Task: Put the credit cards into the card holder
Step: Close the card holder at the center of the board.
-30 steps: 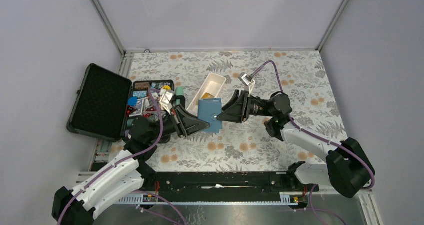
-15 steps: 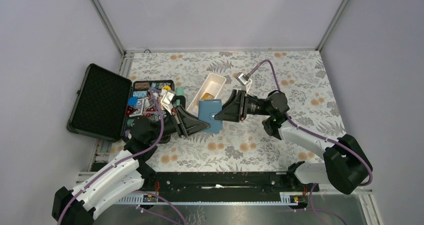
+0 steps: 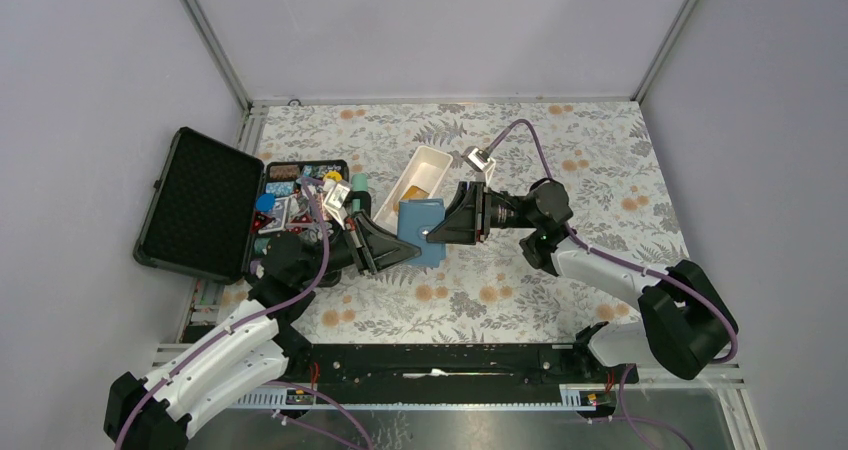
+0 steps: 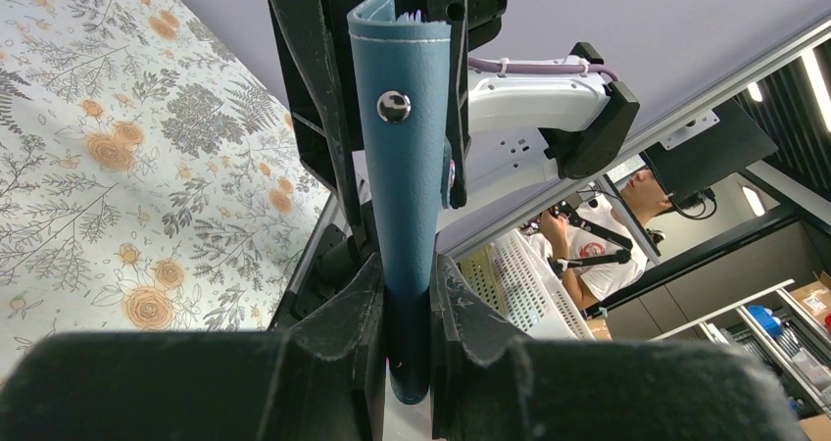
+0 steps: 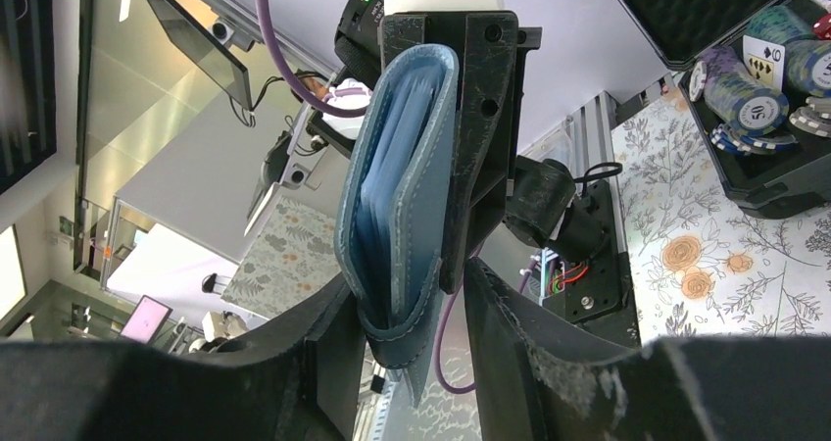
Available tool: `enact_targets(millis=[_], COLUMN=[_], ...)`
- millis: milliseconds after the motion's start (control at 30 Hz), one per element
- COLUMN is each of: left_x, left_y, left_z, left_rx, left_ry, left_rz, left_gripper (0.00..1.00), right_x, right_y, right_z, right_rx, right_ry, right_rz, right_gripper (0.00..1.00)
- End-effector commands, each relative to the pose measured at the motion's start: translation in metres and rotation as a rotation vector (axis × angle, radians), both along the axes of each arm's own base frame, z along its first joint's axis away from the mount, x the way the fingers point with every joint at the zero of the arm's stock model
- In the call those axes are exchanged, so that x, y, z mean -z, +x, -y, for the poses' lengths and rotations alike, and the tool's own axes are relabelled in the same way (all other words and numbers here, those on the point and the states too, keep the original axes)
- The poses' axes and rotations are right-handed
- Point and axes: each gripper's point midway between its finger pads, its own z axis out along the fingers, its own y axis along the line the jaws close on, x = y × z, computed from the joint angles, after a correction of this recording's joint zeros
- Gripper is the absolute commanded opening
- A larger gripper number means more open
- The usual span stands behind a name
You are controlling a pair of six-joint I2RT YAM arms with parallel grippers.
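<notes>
The card holder [image 3: 421, 228] is a teal-blue folded wallet held edge-up above the table. My left gripper [image 3: 406, 252] is shut on its lower edge; in the left wrist view the card holder [image 4: 407, 167] rises between the pads, snap stud showing. My right gripper [image 3: 440, 232] comes in from the right and straddles the opposite edge. In the right wrist view the card holder [image 5: 402, 196] with its lighter blue pages sits between the jaws of the right gripper [image 5: 410, 282], with a gap at the right finger. One golden-orange credit card [image 3: 424, 183] lies in the white tray [image 3: 432, 151].
A black foam-lined case [image 3: 200, 202] lies open at the left, its compartment full of mixed tokens [image 3: 300, 185] and poker chips [image 5: 745, 93]. The white tray stands just behind the wallet. Metal frame posts and grey walls close in the floral table.
My right gripper has stayed at the card holder's edge and its jaws have narrowed. The left gripper and the card holder have stayed put.
</notes>
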Motion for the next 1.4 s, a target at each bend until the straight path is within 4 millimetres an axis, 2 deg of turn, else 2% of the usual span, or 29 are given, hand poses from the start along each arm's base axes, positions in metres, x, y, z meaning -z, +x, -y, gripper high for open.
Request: enact_targets(millis=[0,300,500,600,767,867,1100,1367], left_x=[-0.031,-0.031,-0.021,-0.017,-0.018,-0.021,-0.021,-0.019], left_y=[-0.001,-0.002,0.002,0.002,0.001,0.0,0.001,0.014], left_z=[-0.005,-0.005,-0.005,-0.004,-0.005,-0.006,-0.006,-0.005], left_rx=[-0.029,-0.023,-0.044,-0.045,-0.043,-0.043,-0.05,-0.097], left_ry=[-0.066,-0.059,-0.027,-0.021,-0.027,-0.033,-0.035,-0.01], left_rz=[0.107,0.108,0.107,0.1,0.102,0.107,0.104,0.055], left_gripper=[0.0,0.0,0.0,0.0,0.0,0.0,0.0,0.0], right_x=[-0.018,-0.018,-0.026,-0.033,-0.034,-0.03,-0.027,-0.023], right_y=[-0.013,-0.011,-0.008,-0.005,-0.001,0.002,-0.002,0.001], right_z=[0.001,0.002,0.003,0.005,0.007,0.007,0.005,0.004], right_rx=[-0.052,-0.027,0.023,0.067,0.115,0.129,0.082,0.105], right_ry=[0.042,0.03,0.048,0.06,0.064,0.063,0.075,0.066], right_rz=[0.074,0.085,0.092,0.112,0.111,0.098,0.08,0.075], right_gripper=[0.46,0.45,0.58,0.61,0.59,0.54,0.55,0.51])
